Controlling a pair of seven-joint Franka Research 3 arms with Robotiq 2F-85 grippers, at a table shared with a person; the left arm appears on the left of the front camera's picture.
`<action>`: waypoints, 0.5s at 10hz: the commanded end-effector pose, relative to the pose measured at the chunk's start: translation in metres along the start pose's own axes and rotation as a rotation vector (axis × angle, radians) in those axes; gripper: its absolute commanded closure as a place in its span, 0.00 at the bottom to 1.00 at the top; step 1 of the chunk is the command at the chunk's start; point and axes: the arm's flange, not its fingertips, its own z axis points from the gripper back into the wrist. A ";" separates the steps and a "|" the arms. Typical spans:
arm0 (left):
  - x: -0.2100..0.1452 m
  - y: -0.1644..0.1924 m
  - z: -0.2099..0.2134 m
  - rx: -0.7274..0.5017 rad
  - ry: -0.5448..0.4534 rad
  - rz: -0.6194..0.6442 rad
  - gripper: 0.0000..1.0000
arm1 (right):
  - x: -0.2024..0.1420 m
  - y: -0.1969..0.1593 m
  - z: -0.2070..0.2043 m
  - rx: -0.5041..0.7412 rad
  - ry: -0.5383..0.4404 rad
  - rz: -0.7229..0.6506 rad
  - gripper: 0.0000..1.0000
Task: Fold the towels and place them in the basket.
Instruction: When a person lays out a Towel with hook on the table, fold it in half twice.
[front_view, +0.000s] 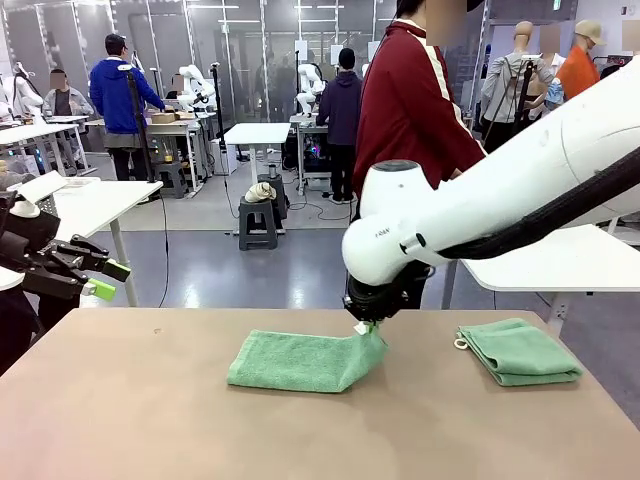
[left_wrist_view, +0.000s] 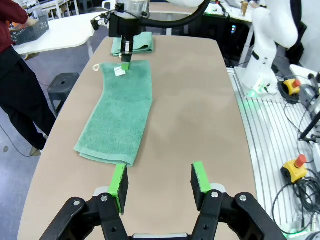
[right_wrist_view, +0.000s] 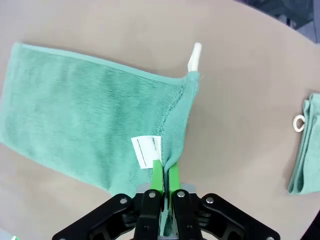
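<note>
A mint-green towel (front_view: 300, 360) lies folded in half on the middle of the brown table (front_view: 150, 420). My right gripper (front_view: 366, 326) is shut on its right-hand corner and lifts that edge slightly. In the right wrist view the fingers (right_wrist_view: 158, 176) pinch the towel (right_wrist_view: 90, 115) beside its white label (right_wrist_view: 146, 151); the pale loop (right_wrist_view: 194, 56) sticks out past the edge. A second towel (front_view: 520, 350), folded small, lies at the right. My left gripper (front_view: 100, 280) hovers open off the table's left end, its pads (left_wrist_view: 119, 181) well away from the towel. The dark mesh basket (left_wrist_view: 30, 31) stands on a white side table.
A person in a maroon jacket (front_view: 410, 110) stands at the far side, behind my right arm (front_view: 480, 200). A white side table (front_view: 560, 260) stands beyond the right corner. The near half of the brown table is bare. A stool (left_wrist_view: 62, 82) stands by the far side.
</note>
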 end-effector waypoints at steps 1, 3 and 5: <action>0.002 0.000 0.001 0.010 -0.015 -0.009 0.35 | 0.028 0.040 0.002 -0.028 0.032 -0.029 0.98; 0.002 0.000 0.001 0.010 -0.015 -0.009 0.35 | 0.049 0.076 -0.002 -0.046 0.044 -0.093 0.98; 0.002 0.000 0.001 0.010 -0.015 -0.009 0.35 | 0.074 0.107 -0.016 -0.052 0.045 -0.190 0.98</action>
